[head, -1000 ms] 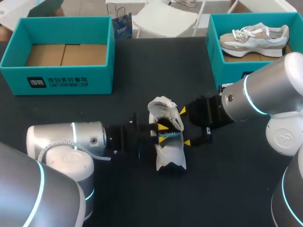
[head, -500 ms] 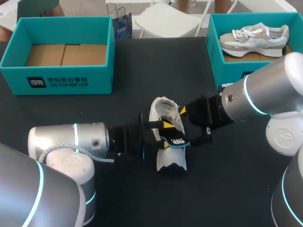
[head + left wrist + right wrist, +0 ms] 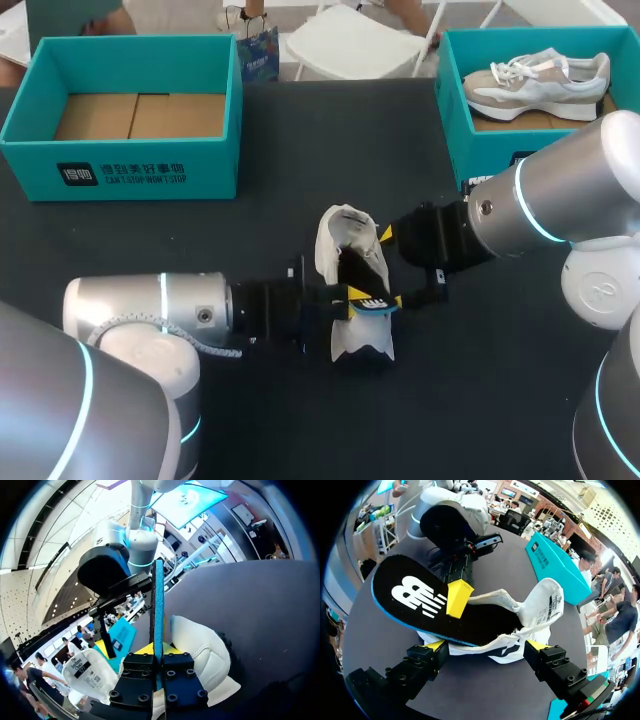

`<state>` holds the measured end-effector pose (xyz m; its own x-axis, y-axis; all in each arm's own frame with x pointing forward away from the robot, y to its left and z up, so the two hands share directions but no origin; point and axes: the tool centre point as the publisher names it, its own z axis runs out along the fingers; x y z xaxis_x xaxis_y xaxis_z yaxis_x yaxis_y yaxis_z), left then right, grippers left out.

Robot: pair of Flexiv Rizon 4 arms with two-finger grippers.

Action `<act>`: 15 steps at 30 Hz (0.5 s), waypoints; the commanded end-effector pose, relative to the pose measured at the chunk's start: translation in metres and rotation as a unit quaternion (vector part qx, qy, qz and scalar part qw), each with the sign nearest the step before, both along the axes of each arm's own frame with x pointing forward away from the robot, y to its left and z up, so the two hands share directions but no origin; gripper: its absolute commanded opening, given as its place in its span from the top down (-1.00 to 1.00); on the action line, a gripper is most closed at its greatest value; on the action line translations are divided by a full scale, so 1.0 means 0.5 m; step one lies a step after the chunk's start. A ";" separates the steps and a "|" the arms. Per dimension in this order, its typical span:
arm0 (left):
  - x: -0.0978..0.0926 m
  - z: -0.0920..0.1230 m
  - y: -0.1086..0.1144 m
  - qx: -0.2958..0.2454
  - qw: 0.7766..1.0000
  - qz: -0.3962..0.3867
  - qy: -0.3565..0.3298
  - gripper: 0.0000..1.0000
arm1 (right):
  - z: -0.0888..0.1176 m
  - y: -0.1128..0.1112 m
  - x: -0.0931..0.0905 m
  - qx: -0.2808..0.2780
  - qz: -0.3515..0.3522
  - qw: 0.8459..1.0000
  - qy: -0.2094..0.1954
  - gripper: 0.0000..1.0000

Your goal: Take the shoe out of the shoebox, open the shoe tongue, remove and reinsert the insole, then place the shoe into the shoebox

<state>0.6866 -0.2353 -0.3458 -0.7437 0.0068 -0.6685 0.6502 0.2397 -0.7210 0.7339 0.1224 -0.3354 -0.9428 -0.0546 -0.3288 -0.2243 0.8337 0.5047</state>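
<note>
Black desk (image 3: 300,140) fills the head view, w/ a teal shoebox at each far corner. You've got the left shoebox (image 3: 120,170) holding only its cardboard liner, and the right shoebox (image 3: 455,110) w/ a second shoe (image 3: 540,80) lying in it, grey and white. Your task shoe (image 3: 345,250) is out on the desk, approx. mid-desk and well apart from both boxes, white, tongue folded up and back so the opening is wide. Your L hand (image 3: 348,296) comes in from the left side, right at the shoe's opening, fingers pinched together on the insole (image 3: 372,300). In the left wrist view you see the insole (image 3: 158,605) edge-on, a thin blue strip standing straight out between the fingers of the L hand (image 3: 158,655), shoe (image 3: 205,655) just beside and under it. The right wrist view gives you the insole (image 3: 415,602) flat-on: black top, white logo, blue rim, one end down in the shoe (image 3: 540,605), the logo end sticking out over its edge, w/ a yellow fingertip of the L hand (image 3: 457,597) pressed on top. Your R hand (image 3: 390,268) sits on the shoe's opposite side, fingers spread wide. In its own view the R hand (image 3: 485,645) straddles the shoe, one yellow tip against each side, so it grips the shoe across its body.
</note>
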 end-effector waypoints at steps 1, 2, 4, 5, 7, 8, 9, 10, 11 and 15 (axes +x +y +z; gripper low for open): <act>0.023 -0.033 -0.011 0.002 1.000 -0.008 0.001 1.00 | -0.001 0.000 -0.002 0.000 0.000 1.000 -0.001 -1.00; 0.027 -0.037 -0.010 0.004 1.000 -0.007 0.001 1.00 | -0.001 0.000 -0.002 0.000 0.000 1.000 -0.001 -1.00; 0.036 -0.039 -0.007 0.005 1.000 -0.004 -0.003 1.00 | -0.001 0.000 -0.002 0.000 0.000 1.000 -0.001 -1.00; 0.040 -0.039 -0.004 0.006 1.000 0.000 -0.006 1.00 | -0.001 0.000 -0.002 0.000 0.000 1.000 -0.001 -1.00; 0.046 -0.037 0.000 0.005 1.000 0.004 -0.010 1.00 | -0.001 0.000 -0.002 0.000 0.000 1.000 -0.001 -1.00; 0.051 -0.035 0.004 0.005 1.000 0.008 -0.014 1.00 | -0.001 0.000 -0.002 0.000 0.000 1.000 -0.001 -1.00; 0.056 -0.034 0.007 0.007 1.000 0.011 -0.017 1.00 | -0.001 0.000 -0.002 0.000 0.000 1.000 -0.001 -1.00; 0.059 -0.033 0.010 0.007 1.000 0.014 -0.019 1.00 | -0.001 0.000 -0.002 0.000 0.000 1.000 -0.001 -1.00; 0.063 -0.031 0.014 0.009 1.000 0.018 -0.021 1.00 | -0.001 0.000 -0.002 0.000 0.000 1.000 -0.001 -1.00; 0.062 -0.024 0.025 0.006 0.999 0.024 -0.023 1.00 | -0.001 0.000 -0.002 0.000 0.000 1.000 -0.001 -1.00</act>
